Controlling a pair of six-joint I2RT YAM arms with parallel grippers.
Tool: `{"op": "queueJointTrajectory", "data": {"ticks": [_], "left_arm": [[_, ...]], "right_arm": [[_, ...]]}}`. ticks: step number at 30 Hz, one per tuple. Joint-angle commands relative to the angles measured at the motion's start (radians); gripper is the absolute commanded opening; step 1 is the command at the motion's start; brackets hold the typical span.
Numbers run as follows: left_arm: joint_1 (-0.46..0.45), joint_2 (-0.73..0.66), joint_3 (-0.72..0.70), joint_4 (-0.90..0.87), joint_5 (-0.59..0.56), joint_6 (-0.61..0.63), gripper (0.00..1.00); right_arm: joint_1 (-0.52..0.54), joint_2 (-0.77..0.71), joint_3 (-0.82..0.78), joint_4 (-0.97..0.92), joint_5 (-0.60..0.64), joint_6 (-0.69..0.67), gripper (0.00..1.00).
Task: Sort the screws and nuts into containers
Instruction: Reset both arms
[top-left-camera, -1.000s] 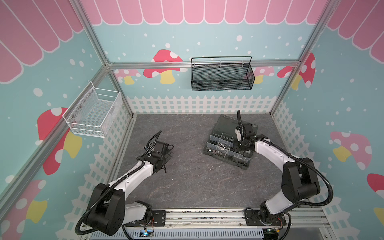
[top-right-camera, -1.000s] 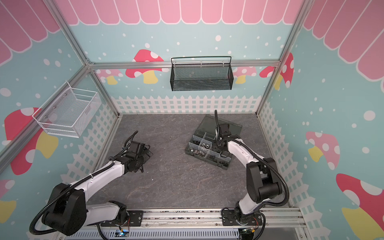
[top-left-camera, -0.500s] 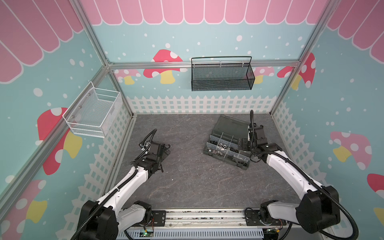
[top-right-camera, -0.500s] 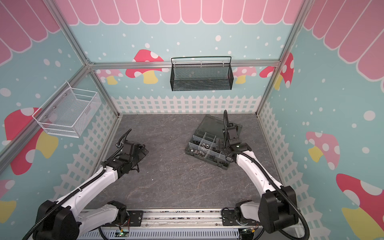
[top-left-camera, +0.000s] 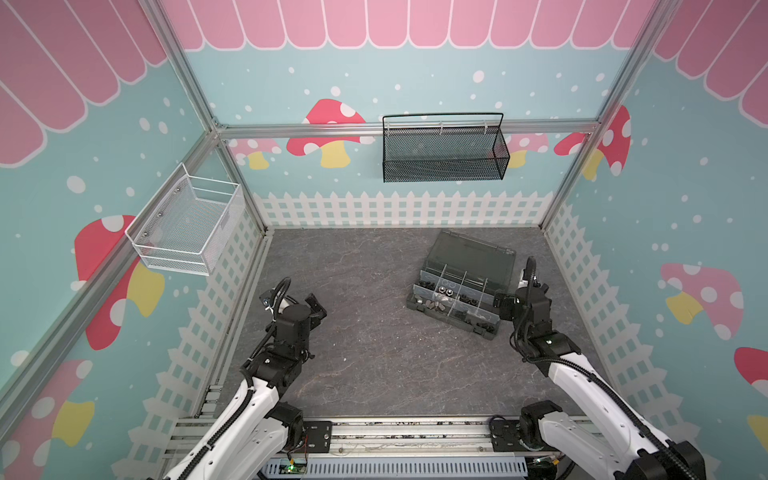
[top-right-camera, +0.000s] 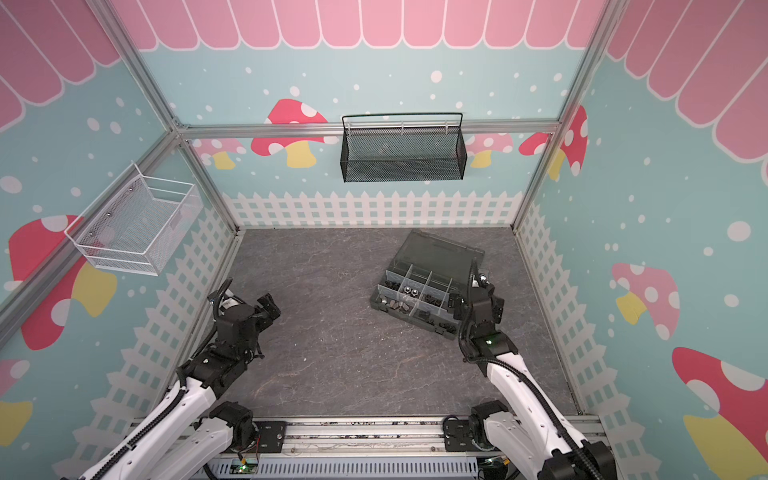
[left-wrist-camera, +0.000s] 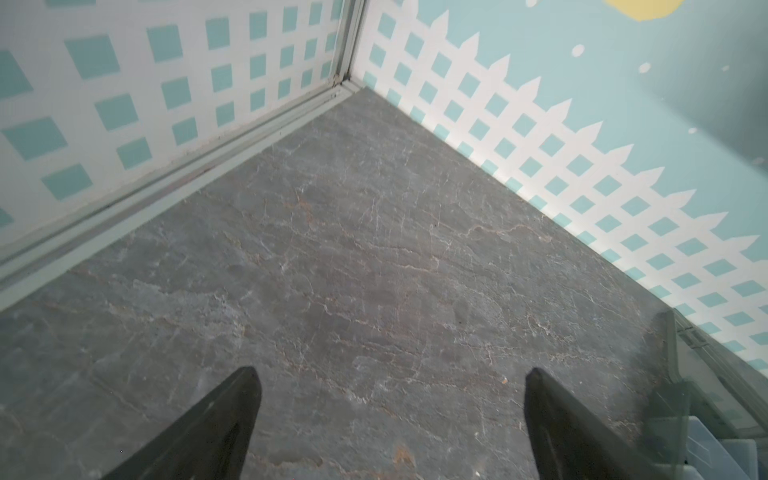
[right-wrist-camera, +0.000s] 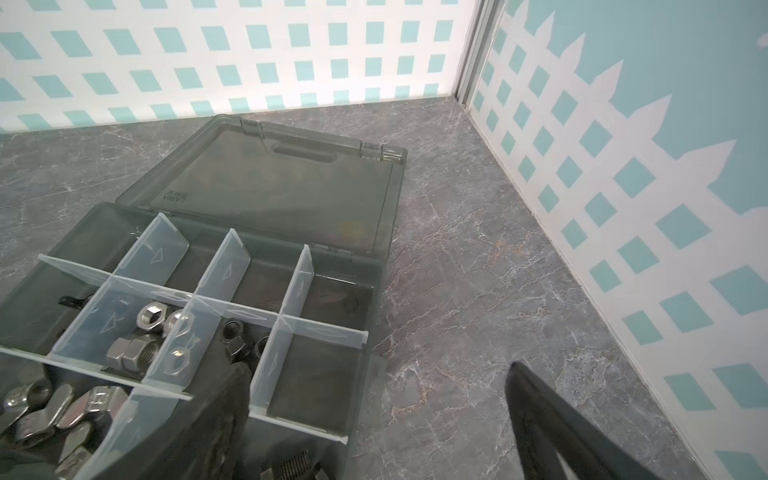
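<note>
Over the organizer box (right-wrist-camera: 376, 286) edge, right hand (right-wrist-camera: 380, 415) gapes empty; left hand (left-wrist-camera: 390, 415) likewise, but over bare table

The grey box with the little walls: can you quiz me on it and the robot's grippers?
1. True or false: the organizer box has its lid open.
2. The silver nuts lie: A in the black mesh basket, B in a cell of the box, C on the table.
3. Fill in: the left gripper and right gripper are both ____.
Key: 1 true; 2 B; 3 open.
</note>
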Motion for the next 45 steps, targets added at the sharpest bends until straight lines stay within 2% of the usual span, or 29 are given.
{"op": "queueJointTrajectory", "data": {"ticks": [1, 8, 12, 16, 26, 36, 45], "left_arm": [[0.004, -0.050, -0.054, 0.179, -0.047, 0.169, 1.00], [0.005, -0.047, -0.158, 0.427, -0.078, 0.368, 1.00], [0.021, 0.026, -0.198, 0.563, -0.063, 0.481, 1.00], [0.057, 0.122, -0.191, 0.620, -0.012, 0.543, 1.00], [0.185, 0.414, -0.192, 0.904, 0.146, 0.545, 1.00], [0.229, 0.731, -0.166, 1.224, 0.284, 0.552, 1.00], [0.245, 0.870, -0.101, 1.231, 0.387, 0.577, 1.00]], "right_arm": [[-0.002, -0.027, -0.050, 0.169, 0.045, -0.054, 0.97], [-0.002, -0.014, -0.180, 0.365, 0.072, -0.131, 0.97], [-0.002, -0.009, -0.300, 0.579, 0.074, -0.203, 0.97], [-0.008, 0.011, -0.388, 0.768, 0.072, -0.254, 0.97], [-0.078, 0.170, -0.452, 1.033, 0.017, -0.287, 0.97], [-0.182, 0.309, -0.455, 1.230, -0.122, -0.280, 0.97], [-0.257, 0.477, -0.445, 1.423, -0.234, -0.258, 0.97]]}}
